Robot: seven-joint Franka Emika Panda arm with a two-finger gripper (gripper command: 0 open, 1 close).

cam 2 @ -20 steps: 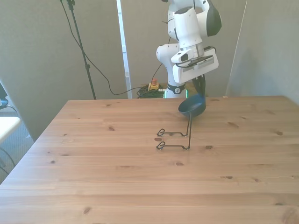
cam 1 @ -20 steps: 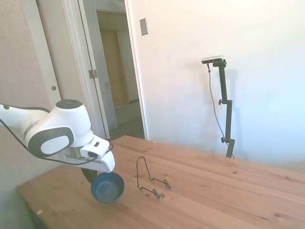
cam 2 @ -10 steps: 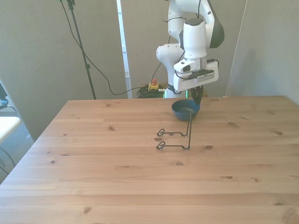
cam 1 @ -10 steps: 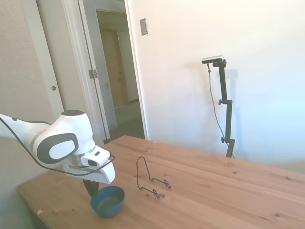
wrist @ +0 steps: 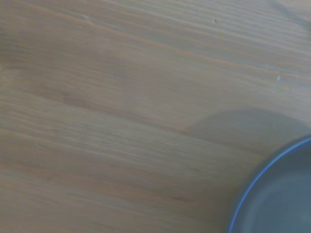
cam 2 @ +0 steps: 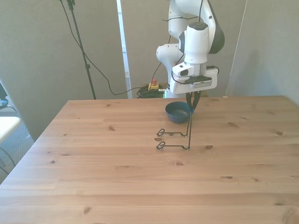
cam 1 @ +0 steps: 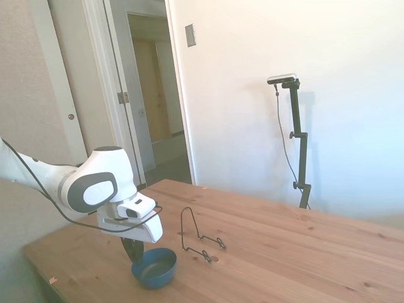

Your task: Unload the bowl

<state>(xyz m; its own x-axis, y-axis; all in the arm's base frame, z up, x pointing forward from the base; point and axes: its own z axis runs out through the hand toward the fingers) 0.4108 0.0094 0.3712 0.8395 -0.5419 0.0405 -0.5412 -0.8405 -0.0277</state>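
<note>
Arm: the white arm (cam 1: 95, 186) reaches in from the side view's left and bends down over the near-left part of the table; in the front view its wrist hangs at the far edge of the tabletop.
Gripper: the gripper (cam 1: 133, 251) (cam 2: 191, 103) points straight down, its dark fingers at the rim of the bowl on the side away from the rack; they look pinched on the rim, narrow, gripping the bowl.
Bowl, place: the bowl (cam 1: 154, 267) (cam 2: 178, 112) sits upright, mouth up, low on the table or resting on it, near the far edge in the front view and just to the front view's left of the rack's upright loop.
Bowl, look: small, round and shallow, plain dark blue with a smooth finish; the inside is a shade greyer than the outer wall, and nothing shows inside it.
Bowl, wrist view: only an arc of the bowl (wrist: 277, 199) shows, blurred, with a thin lighter blue rim line and its shadow on the wood beside it.
Rack: the thin black wire rack (cam 1: 197, 237) (cam 2: 176, 138) stands on the table just right of the bowl in the side view, one tall loop upright and two low feet ending in small curls.
Table: the wooden table (cam 1: 303, 252) (cam 2: 117, 177) is pale, knotted planks.
</note>
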